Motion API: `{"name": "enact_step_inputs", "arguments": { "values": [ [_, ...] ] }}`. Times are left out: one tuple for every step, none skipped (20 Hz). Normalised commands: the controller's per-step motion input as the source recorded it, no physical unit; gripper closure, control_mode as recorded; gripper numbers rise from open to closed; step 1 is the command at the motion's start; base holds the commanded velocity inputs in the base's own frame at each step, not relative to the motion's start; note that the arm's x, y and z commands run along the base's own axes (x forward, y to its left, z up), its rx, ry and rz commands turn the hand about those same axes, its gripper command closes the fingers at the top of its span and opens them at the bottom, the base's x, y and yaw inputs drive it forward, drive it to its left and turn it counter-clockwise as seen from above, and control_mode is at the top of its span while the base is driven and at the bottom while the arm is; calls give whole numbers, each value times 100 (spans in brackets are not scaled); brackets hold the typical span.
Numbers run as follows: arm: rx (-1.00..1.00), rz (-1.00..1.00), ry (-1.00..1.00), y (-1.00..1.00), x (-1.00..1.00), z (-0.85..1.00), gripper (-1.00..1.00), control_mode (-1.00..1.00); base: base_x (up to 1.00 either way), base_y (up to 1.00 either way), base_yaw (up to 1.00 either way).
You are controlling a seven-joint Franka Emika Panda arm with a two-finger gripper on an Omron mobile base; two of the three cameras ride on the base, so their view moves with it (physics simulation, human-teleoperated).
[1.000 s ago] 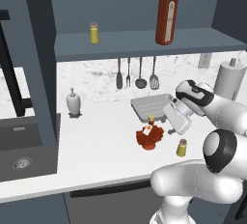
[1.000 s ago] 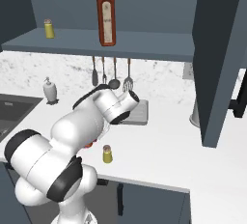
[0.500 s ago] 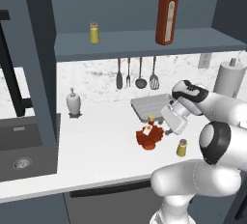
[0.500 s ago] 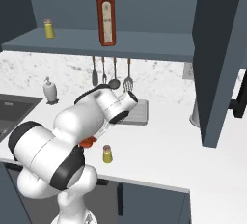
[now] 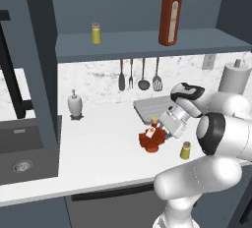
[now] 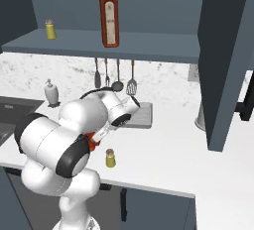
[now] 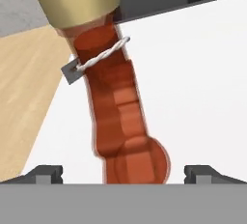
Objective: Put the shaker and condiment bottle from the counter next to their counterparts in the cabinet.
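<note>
The condiment bottle (image 5: 149, 138), red and lumpy with a tan cap, stands on the white counter (image 5: 98, 148). My gripper (image 5: 161, 130) is right beside it, open. In the hand view the bottle (image 7: 118, 107) runs between the two fingertips (image 7: 46, 172) with a gap on each side and its cap at the far end. A sliver of it (image 6: 91, 142) peeks out behind my arm. The yellow shaker (image 5: 185, 150) (image 6: 110, 158) sits near the counter's front edge. On the cabinet shelf (image 5: 147, 42) stand the counterparts: a yellow shaker (image 5: 96, 34) (image 6: 50, 29) and a tall red bottle (image 5: 170, 14) (image 6: 109, 16).
A white pump dispenser (image 5: 74, 105) stands by the back wall, with utensils (image 5: 139, 74) hanging under the shelf. A grey rack (image 5: 147, 106) lies behind the bottle. The sink (image 5: 24, 148) is at the left, a paper towel roll (image 5: 235, 77) at the right, and an open cabinet door (image 6: 225, 60).
The hand has moved a little left and down, closer to the condiment bottle. Its jaws have stayed wide, and nothing on the counter has shifted.
</note>
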Motion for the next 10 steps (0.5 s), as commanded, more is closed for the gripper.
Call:
{"name": "enact_step_inputs", "arguments": {
  "values": [
    [0,-7,11,39,0,-38,-100,-100,0,0,0],
    [0,-8,7,44,0,-36,-100,-100,0,0,0],
    [0,-8,4,45,0,-31,100,-100,0,0,0],
    [0,-7,3,31,0,-11,100,-100,0,0,0],
    [0,-3,0,17,0,-3,100,-100,0,0,0],
    [0,0,0,0,0,0,100,-100,0,0,0],
    [0,0,0,0,0,0,100,-100,0,0,0],
    [1,-15,0,-3,-3,2,100,-100,0,0,0],
    [0,-33,0,0,-23,22,100,-100,0,0,0],
    [0,-46,0,-19,-51,40,100,-100,0,0,0]
  ]
}}
